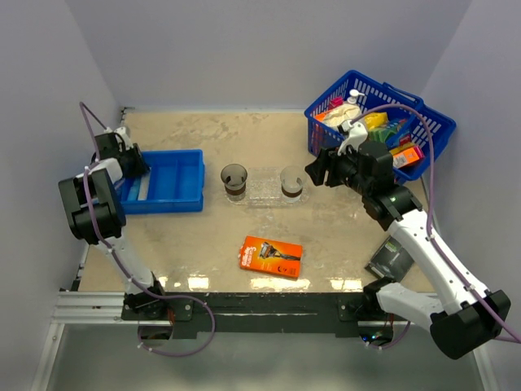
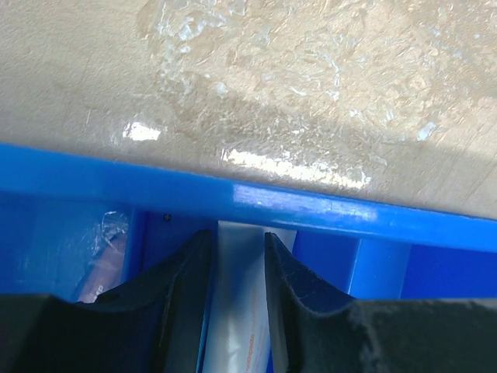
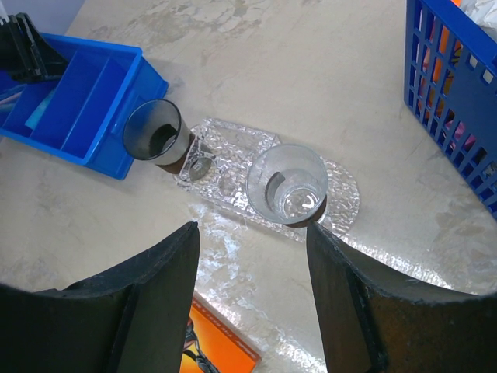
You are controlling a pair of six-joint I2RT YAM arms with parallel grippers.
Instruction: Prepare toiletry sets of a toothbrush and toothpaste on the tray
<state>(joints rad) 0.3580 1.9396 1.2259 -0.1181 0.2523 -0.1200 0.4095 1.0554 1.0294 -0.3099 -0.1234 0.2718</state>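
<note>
One toothpaste [image 2: 239,311] beneath left gripper [image 2: 237,237], partly hidden overhead

I get bright, even overhead light. Glare streaks the table [image 1: 203,138] near the arm bases and sparkles on the clear tray [image 3: 227,159]. Shadows are soft and short. My left wrist view is close, its dark fingers [image 2: 182,307] blurred against the blue bin [image 2: 311,210].

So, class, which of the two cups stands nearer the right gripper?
The cup at the tray's right end in the top view, beside the right gripper; the other cup stands nearer the blue bin.
</note>
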